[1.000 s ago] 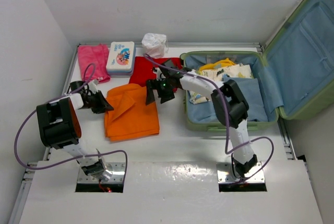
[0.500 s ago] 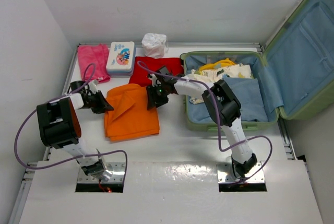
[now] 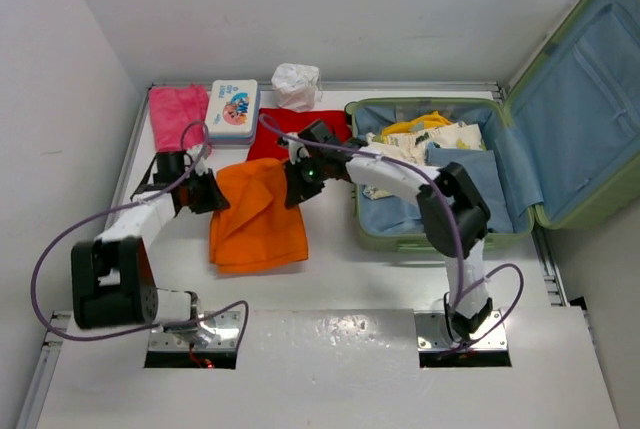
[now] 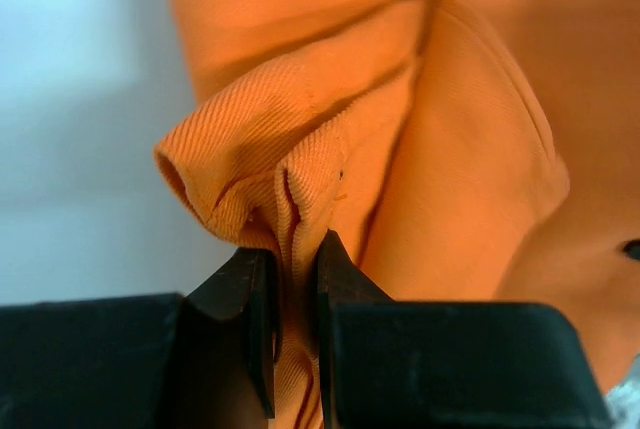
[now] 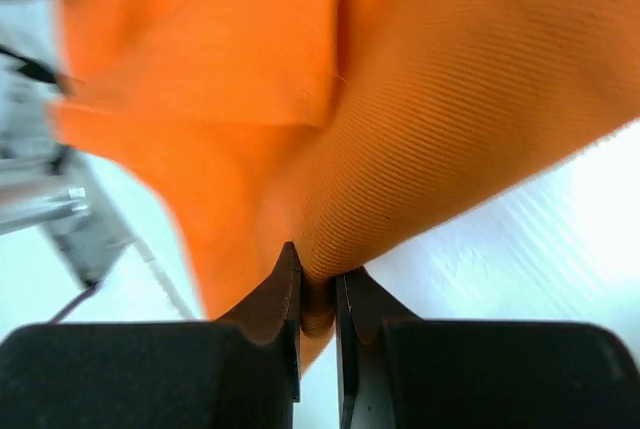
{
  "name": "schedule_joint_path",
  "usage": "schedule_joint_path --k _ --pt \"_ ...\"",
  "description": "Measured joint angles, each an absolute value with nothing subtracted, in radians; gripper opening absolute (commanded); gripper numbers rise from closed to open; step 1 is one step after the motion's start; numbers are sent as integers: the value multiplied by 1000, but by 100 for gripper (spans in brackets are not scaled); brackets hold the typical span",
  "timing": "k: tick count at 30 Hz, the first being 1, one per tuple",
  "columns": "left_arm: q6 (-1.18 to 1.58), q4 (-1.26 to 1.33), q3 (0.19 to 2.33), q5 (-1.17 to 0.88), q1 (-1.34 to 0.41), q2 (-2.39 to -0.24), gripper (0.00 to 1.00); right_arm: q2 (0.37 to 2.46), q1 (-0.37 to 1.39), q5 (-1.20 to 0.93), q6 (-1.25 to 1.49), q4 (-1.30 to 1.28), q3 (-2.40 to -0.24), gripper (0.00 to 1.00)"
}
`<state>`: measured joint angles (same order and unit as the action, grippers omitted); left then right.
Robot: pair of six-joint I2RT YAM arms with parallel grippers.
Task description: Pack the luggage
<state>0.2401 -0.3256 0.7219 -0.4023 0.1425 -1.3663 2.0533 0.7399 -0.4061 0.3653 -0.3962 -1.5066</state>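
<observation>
The luggage [image 3: 385,237] lies open at the right of the top view. Its shallow tray is flat on the table [image 3: 330,289], with the long axis running left to right across the frame and the opening facing up. The lid [image 3: 580,99] stands up from the tray's right end and leans away toward the upper right corner, its blue lining turned to the left. Folded yellow and cream clothes [image 3: 430,137] sit in the tray's upper part.

Left of the luggage, at the middle of the frame, is the orange cloth [image 3: 258,214]. The left gripper [image 3: 205,192] has its fingers pinched tight on a fold at the cloth's left edge, and the left wrist view shows the ribbed fabric bunched between them [image 4: 292,279]. The right gripper [image 3: 297,181] is clamped on the cloth's upper right edge, with a thin ridge of fabric caught between its tips [image 5: 318,274].

A second ago the right gripper's fingers were spread wide above that edge and the cloth lay flat. Now they have closed on it. The left arm has swung its gripper up and to the right, and the cloth is narrower and rumpled between the two grippers. The luggage has not moved.
</observation>
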Motion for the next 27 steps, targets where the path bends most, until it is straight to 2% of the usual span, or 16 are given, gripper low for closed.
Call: schedule_joint_path --k 5,11,19,27 --pt "281 -339 825 -355 -51 -1216 0 1845 635 -424 353 -487 -1509 0" --pt "357 -303 1077 -262 -286 -1283 0 1703 433 -403 295 -602 -1527 0" --pt "429 -229 1480 -170 -554 -1655 0 1661 114 -321 154 -719 -1534 0" --pt "505 -167 1896 -151 -696 -2102 0 1716 -164 -236 14 -766 -1622 0"
